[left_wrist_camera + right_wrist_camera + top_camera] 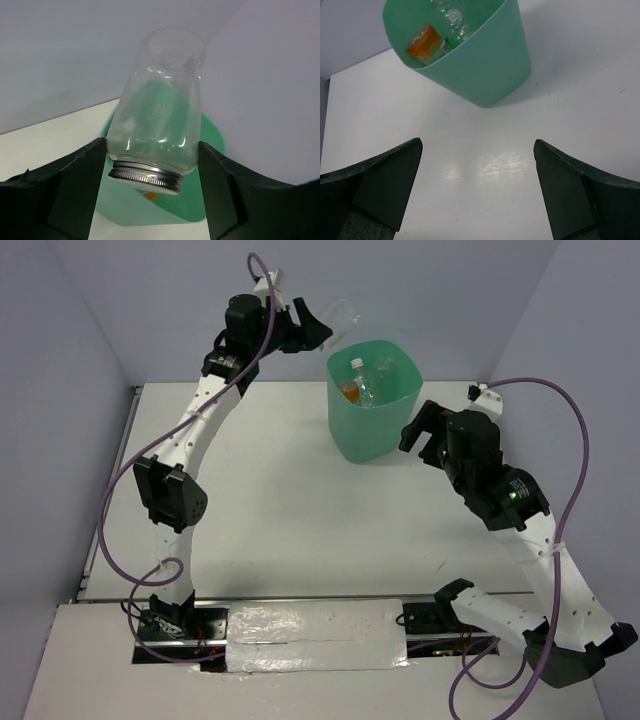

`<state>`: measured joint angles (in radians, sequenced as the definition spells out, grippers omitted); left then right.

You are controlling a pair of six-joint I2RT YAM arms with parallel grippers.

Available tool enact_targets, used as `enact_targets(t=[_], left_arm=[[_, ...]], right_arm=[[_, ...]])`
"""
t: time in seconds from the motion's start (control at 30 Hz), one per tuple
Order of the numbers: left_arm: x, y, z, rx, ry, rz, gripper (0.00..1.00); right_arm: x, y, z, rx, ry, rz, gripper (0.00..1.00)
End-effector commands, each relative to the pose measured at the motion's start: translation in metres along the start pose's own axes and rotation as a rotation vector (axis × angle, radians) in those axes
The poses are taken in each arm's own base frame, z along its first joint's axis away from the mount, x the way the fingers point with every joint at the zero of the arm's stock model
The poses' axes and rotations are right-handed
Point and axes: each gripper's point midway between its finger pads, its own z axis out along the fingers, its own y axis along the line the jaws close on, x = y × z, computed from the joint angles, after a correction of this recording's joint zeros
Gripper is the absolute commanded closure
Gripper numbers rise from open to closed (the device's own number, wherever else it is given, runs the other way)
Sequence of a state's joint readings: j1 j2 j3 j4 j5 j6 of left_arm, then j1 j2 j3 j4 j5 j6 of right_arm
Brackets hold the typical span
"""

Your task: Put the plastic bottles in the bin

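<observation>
My left gripper [322,332] is raised at the back, left of the mint-green bin [372,430], and is shut on a clear bottle [343,312] with a silver screw lid. In the left wrist view the bottle [160,115] is pinched just above its lid in the gripper [152,162], with the bin [212,145] below it. Inside the bin lie a clear white-capped bottle [358,370] and an orange-ended one [347,390]. The right wrist view shows the bin [485,65] and the orange-ended bottle [425,42]. My right gripper [413,430] is open and empty beside the bin's right side [477,170].
White table [280,510] with grey walls on three sides. A strip of silver tape [315,635] runs along the near edge between the arm bases. Purple cables loop beside both arms.
</observation>
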<state>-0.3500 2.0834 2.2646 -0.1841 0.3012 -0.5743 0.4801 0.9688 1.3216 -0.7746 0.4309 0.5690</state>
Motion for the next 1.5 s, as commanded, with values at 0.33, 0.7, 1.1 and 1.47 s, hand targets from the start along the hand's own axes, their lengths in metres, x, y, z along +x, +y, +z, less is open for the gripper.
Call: enact_targets(t=[0.33, 0.7, 1.1, 1.47], left_arm=[[0.062, -0.069, 0.038, 0.246, 0.121, -0.029, 0.8], [0.014, -0.126, -0.001, 0.35, 0.042, 0.029, 0.01], [-0.118, -0.105, -0.173, -0.035, -0.245, 0.126, 0.0], [-0.049, 0.014, -0.312, -0.609, -0.158, 0.19, 0.01]], right_arm=[[-0.016, -0.017, -0.023, 0.04, -0.073, 0.026, 0.0], [-0.017, -0.018, -0.021, 0.051, -0.073, 0.016, 0.0], [-0.032, -0.052, -0.047, 0.171, -0.148, 0.008, 0.0], [-0.025, -0.061, -0.055, 0.15, -0.173, 0.019, 0.0]])
